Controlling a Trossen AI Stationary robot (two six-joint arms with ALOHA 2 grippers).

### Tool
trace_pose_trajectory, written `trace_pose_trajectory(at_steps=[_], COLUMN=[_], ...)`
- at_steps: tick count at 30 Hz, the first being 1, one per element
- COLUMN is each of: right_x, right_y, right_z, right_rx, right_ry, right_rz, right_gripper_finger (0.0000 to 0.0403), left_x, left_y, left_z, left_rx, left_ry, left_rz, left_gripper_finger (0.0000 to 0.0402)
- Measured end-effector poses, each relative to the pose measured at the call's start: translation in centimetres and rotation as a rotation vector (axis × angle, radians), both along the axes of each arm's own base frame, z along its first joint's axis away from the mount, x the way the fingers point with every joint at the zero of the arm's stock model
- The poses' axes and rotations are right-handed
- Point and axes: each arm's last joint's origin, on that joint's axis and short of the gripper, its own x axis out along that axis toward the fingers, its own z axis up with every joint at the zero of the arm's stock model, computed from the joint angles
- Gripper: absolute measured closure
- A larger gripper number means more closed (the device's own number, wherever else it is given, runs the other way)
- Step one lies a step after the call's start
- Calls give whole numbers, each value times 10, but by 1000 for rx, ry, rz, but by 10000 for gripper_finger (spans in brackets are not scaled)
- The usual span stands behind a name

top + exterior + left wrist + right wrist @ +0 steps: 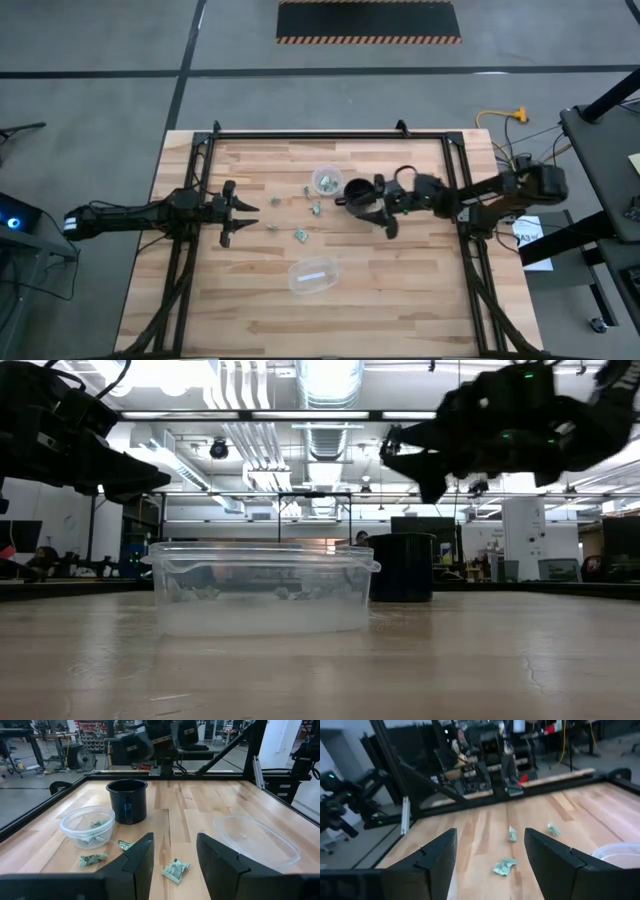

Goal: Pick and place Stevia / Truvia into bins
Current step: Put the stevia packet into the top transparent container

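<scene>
Both grippers hung above the table (400,300) with fingers spread, holding nothing: the left gripper (243,213) at the left side, the right gripper (372,210) beside the black mug (357,190). Several Stevia packets (301,235) lay loose on the wood; others sat inside the round clear cup (326,181), which touched the mug.
</scene>
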Motion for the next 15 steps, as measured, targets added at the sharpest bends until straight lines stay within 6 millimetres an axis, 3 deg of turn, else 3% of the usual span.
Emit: trace_pose_trajectory(at_steps=[9,15], right_x=[-44,-55], right_y=[25,49], right_z=[0,11], right_rx=[-21,-79], right_ry=[-92,-182], right_rz=[-115,0], right_gripper_finger=[181,181], left_x=[0,0], left_y=[0,0], left_z=[0,0], left_rx=[0,0], left_ry=[0,-1], left_rz=[0,0], left_gripper_finger=[269,269])
